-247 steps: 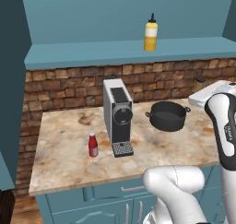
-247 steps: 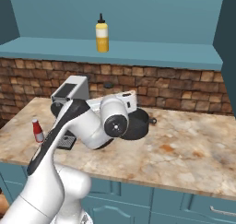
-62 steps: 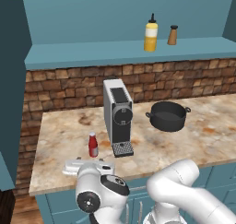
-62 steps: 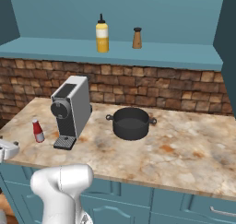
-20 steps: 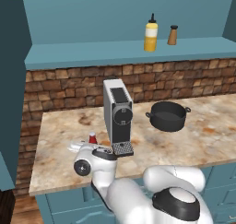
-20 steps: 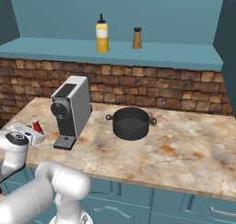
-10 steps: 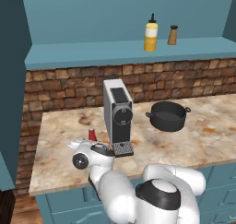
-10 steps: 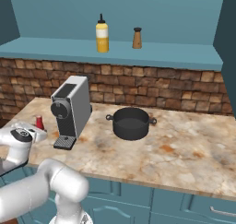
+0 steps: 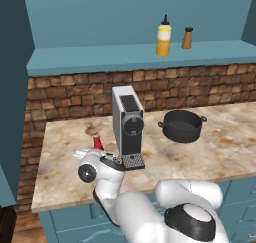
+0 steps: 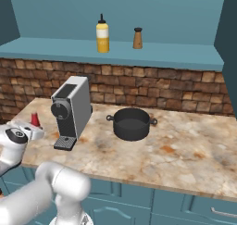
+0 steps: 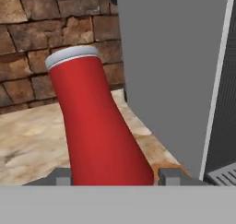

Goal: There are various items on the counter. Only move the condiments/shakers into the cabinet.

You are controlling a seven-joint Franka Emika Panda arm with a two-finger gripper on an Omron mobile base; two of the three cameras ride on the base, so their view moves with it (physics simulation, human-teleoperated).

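Ketchup bottle [image 11: 99, 126] fills the middle of the hand view, tilted beside the coffee machine [image 11: 170, 71]. End effector [image 11: 114, 176] has a fingertip [image 11: 60, 176] on each side of its base, seemingly pinching it.

The counter [image 9: 210, 152] is occupied by a coffee machine [image 9: 128, 127], a black pot [image 9: 182, 125] and a ketchup bottle [image 11: 99, 126]. A yellow bottle [image 9: 163, 36] and a brown shaker [image 9: 187, 38] are carried by the shelf [image 9: 100, 59].

The arm reaches low toward 10 o'clock; the gripper [image 11: 112, 176] holds its fingertips [image 11: 61, 176] against something red.
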